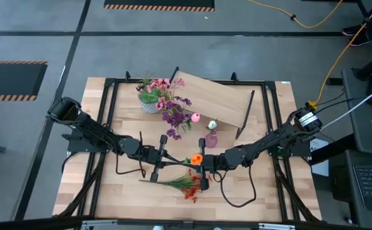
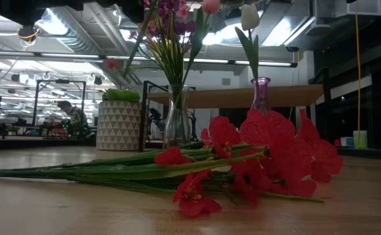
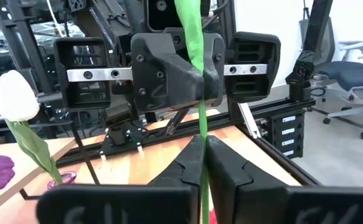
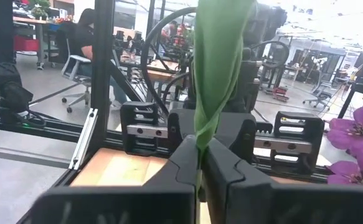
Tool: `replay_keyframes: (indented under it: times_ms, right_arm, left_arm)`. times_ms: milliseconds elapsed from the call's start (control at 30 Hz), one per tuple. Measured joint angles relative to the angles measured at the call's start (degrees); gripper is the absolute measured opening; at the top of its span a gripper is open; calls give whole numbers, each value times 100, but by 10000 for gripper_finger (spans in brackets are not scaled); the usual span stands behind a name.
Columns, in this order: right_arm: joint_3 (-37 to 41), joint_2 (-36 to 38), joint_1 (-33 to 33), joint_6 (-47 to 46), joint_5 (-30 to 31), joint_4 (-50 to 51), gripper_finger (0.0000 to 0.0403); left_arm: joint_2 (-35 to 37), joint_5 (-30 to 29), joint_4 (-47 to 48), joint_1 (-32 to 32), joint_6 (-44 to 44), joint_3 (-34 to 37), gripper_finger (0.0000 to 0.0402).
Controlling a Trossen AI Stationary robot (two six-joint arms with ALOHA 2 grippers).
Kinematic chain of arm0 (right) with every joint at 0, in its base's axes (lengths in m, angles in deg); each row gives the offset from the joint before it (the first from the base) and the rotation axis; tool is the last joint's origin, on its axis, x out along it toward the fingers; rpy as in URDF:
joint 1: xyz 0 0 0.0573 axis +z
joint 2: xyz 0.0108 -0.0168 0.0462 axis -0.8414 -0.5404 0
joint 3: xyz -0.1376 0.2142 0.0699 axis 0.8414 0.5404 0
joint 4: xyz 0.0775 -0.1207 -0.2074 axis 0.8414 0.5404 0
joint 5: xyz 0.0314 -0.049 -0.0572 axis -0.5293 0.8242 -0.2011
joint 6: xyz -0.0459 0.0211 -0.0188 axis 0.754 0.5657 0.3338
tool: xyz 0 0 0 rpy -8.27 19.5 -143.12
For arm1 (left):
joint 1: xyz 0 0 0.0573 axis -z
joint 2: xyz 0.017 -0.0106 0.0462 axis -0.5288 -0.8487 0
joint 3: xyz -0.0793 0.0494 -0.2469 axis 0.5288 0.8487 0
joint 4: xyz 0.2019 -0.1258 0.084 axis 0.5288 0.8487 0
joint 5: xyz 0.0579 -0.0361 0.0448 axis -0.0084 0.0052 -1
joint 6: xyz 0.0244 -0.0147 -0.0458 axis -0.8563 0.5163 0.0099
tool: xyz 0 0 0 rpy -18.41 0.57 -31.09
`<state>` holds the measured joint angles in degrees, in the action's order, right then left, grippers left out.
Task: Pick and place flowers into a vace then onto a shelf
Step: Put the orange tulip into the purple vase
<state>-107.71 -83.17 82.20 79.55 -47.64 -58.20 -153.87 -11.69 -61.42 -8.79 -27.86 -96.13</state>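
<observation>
Both arms meet over the middle of the tabletop (image 1: pixel 109 191), sharing one orange flower (image 1: pixel 197 158): the left tool (image 1: pixel 164 150) is clamped on its green stem (image 3: pixel 201 143) and the right tool (image 1: pixel 203 167) is pinched on it too, probably to pass it across for the pink vase (image 1: pixel 210 138). The red-orange bunch (image 1: pixel 187 184) lies below them, the shelf (image 1: pixel 214 97) beyond the vases

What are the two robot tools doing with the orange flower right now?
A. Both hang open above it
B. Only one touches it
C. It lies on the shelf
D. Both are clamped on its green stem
D: the left tool and the right tool are each shut on the orange flower's green stem.
</observation>
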Motion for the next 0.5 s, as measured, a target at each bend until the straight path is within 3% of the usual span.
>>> replay_keyframes:
  times_ms: [233, 500]
  right_arm:
    - [0, 155, 48, 34, 56, 222, 3]
    - [-2, 828, 88, -199, 400, 1382, 2]
  left_arm:
    - [124, 20, 324, 9, 129, 0, 65]
    - [1109, -385, 1756, 292, 97, 2, 117]
